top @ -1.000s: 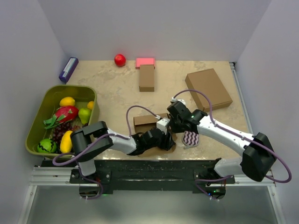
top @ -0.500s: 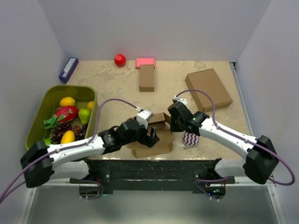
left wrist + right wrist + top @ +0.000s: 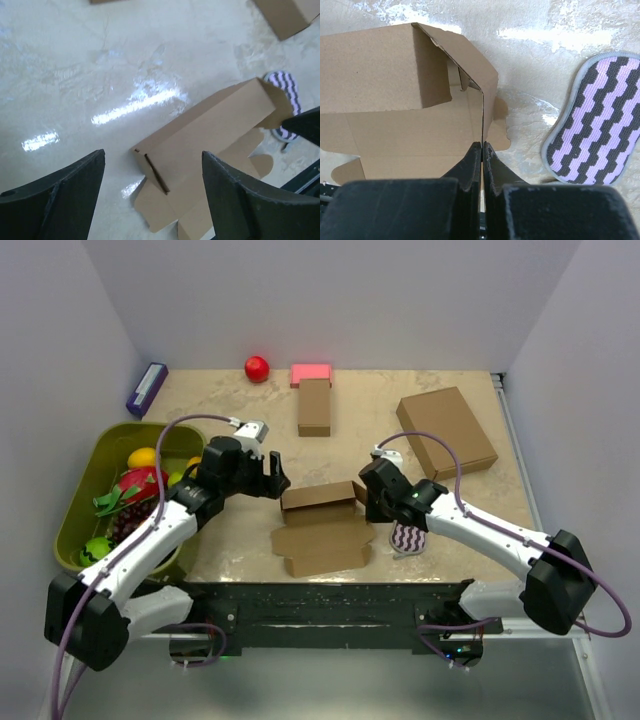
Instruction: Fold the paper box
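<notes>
- Paper box (image 3: 322, 524): partly folded, lying near-centre on tabletop (image 3: 240, 430); far long wall raised, remaining flaps flat toward near edge.
- Right fingers (image 3: 481, 150): closed, pinching the box's right end flap.
- Left fingers (image 3: 270, 478): spread wide, empty, left of the box, not touching.
- Striped pad (image 3: 408, 537): just right of the box.

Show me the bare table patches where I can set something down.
Free patches: between the green bin and the narrow box, and between that box and the large box. Crowded at front centre: paper box, right gripper, striped sponge.
</notes>
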